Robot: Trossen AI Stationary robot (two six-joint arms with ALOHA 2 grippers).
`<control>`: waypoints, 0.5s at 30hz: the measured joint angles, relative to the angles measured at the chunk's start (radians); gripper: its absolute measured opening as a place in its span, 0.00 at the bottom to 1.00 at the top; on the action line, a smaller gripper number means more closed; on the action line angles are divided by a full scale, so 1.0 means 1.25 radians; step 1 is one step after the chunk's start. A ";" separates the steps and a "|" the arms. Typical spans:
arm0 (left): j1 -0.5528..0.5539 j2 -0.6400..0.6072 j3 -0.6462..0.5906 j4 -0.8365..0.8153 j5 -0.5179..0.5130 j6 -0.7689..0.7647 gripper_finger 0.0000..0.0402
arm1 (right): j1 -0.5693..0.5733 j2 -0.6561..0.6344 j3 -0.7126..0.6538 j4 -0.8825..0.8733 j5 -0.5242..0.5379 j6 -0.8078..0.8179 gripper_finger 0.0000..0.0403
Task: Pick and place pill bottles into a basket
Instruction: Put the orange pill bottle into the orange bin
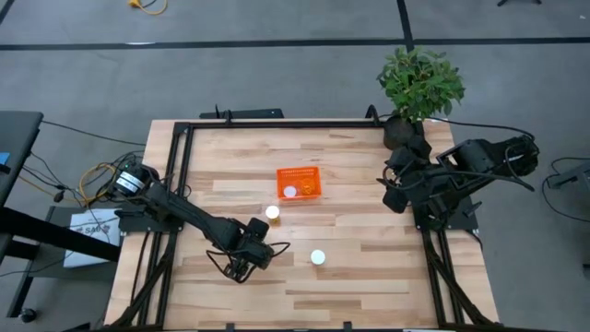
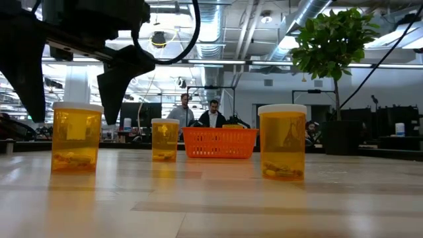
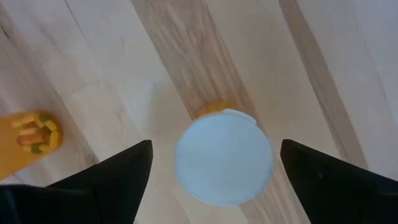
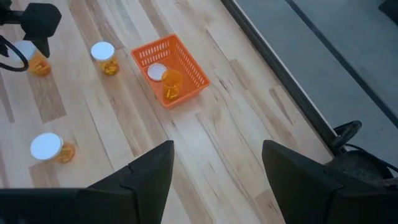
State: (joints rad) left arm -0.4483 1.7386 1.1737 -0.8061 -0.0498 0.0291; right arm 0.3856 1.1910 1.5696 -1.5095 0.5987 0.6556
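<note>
My left gripper [image 3: 211, 180] points down, open, over a pill bottle [image 3: 224, 155] with a white cap. Its fingers [image 2: 115, 86] stand on either side of the cap without touching it. That bottle [image 2: 76, 135] stands upright on the table, hidden under the gripper [image 1: 243, 266] in the high view. Two more amber bottles [image 1: 273, 213] [image 1: 318, 258] stand upright nearby. The orange mesh basket [image 1: 300, 183] sits at mid table with one bottle [image 4: 165, 78] lying inside. My right gripper [image 4: 217, 168] hangs open and bare high over the table's right side.
A dark pot with a green plant [image 1: 419, 83] stands at the far right corner. A black frame [image 1: 175, 166] runs along the table's left, far and right edges. Bare wood [image 1: 369, 286] lies toward the near right. People show in the room beyond the table.
</note>
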 joint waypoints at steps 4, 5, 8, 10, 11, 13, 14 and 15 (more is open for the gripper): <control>0.002 0.000 -0.013 0.023 0.001 0.007 0.86 | 0.000 0.000 0.000 0.000 0.000 0.002 0.60; 0.003 0.000 -0.018 0.030 0.005 0.009 0.86 | 0.000 0.000 0.000 0.000 0.000 0.005 0.60; 0.004 0.000 -0.029 0.055 0.015 0.009 0.86 | 0.000 0.000 0.000 0.000 0.000 0.006 0.60; 0.005 0.000 -0.033 0.057 0.014 0.011 0.86 | 0.000 0.000 0.000 0.000 0.000 0.006 0.60; 0.005 0.000 -0.036 0.058 0.014 0.011 0.86 | 0.000 0.000 0.000 0.000 0.000 0.007 0.60; 0.008 0.000 -0.038 0.058 0.014 0.011 0.86 | 0.000 0.000 0.000 0.000 0.000 0.007 0.60; 0.009 0.000 -0.039 0.058 0.014 0.011 0.86 | 0.000 0.000 0.000 0.000 0.000 0.007 0.60; 0.009 0.000 -0.040 0.059 0.014 0.012 0.86 | 0.000 0.000 0.000 0.000 0.000 0.008 0.60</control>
State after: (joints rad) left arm -0.4367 1.7386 1.1238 -0.7330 -0.0319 0.0436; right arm 0.3857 1.1912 1.5696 -1.5095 0.5987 0.6653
